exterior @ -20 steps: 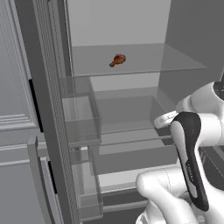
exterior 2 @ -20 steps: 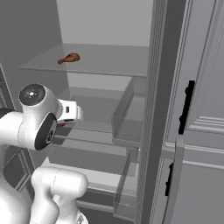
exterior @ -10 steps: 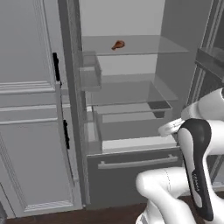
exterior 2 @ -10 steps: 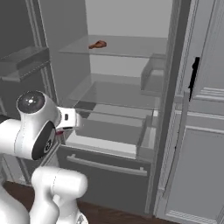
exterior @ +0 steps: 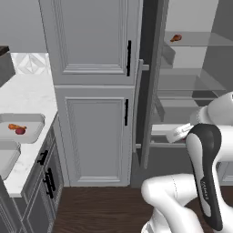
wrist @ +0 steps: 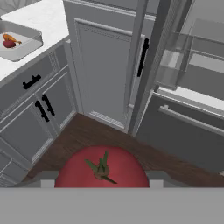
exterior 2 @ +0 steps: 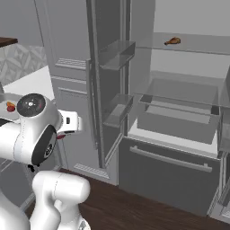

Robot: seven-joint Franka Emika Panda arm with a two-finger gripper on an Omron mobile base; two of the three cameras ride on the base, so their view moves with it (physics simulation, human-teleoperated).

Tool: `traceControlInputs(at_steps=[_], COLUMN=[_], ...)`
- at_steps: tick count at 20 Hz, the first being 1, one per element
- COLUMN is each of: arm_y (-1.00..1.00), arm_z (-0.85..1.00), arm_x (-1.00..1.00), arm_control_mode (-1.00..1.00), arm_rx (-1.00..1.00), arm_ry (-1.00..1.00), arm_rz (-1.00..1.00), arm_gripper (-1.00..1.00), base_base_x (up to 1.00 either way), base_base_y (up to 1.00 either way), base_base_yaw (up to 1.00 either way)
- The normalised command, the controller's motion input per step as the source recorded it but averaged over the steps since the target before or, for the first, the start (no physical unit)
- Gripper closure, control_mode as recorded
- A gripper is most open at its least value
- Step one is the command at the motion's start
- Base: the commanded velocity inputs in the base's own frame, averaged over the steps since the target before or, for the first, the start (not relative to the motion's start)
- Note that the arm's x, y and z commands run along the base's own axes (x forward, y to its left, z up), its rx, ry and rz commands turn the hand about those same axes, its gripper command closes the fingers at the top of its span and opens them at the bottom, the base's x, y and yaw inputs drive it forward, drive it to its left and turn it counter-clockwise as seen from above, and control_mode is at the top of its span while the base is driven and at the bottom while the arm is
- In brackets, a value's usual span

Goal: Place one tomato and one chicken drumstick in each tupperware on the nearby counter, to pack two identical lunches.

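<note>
left base view: my arm low right; tupperware (exterior: 22,129) on the marble tabletop (exterior: 27,98) far left of it, holds a tomato (exterior: 20,131) and a drumstick (exterior: 13,127); second tupperware (exterior: 6,157) just nearer, cut by the frame edge. Another chicken drumstick (exterior: 176,38) on the upper fridge shelf (exterior: 200,41), above and beyond my arm.
right base view: drumstick (exterior 2: 172,42) on the glass shelf, up and well right of my arm; open fridge door (exterior 2: 105,85) between them.
hand view: my hand (wrist: 101,181) pinches a red tomato (wrist: 101,169), stem facing the camera, fingers part spread around it. Filled tupperware (wrist: 17,41) far upper left on the tabletop, well apart from my hand.
</note>
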Motion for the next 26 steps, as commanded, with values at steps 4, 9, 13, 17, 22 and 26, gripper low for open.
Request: traceControlInputs(at_steps=[4, 9, 13, 17, 22, 26], arm_y=[0.00, 0.00, 0.00, 0.00, 0.00, 0.00], arm_z=[0.00, 0.00, 0.00, 0.00, 0.00, 0.00], arm_x=[0.00, 0.00, 0.00, 0.00, 0.00, 0.00], arm_control_mode=[1.00, 1.00, 1.00, 1.00, 1.00, 1.00], arm_rx=[0.00, 0.00, 0.00, 0.00, 0.00, 0.00], arm_ry=[0.00, 0.00, 0.00, 0.00, 0.00, 0.00], arm_rz=[0.00, 0.00, 0.00, 0.00, 0.00, 0.00], arm_gripper=[1.00, 1.00, 1.00, 1.00, 1.00, 1.00], base_base_x=[0.28, 0.96, 1.00, 0.98, 0.74, 0.90], base_base_y=[1.00, 0.66, 0.15, 0.17, 0.56, 0.50], base_base_yaw=[0.35, 0.33, 0.32, 0.42, 0.53, 0.57])
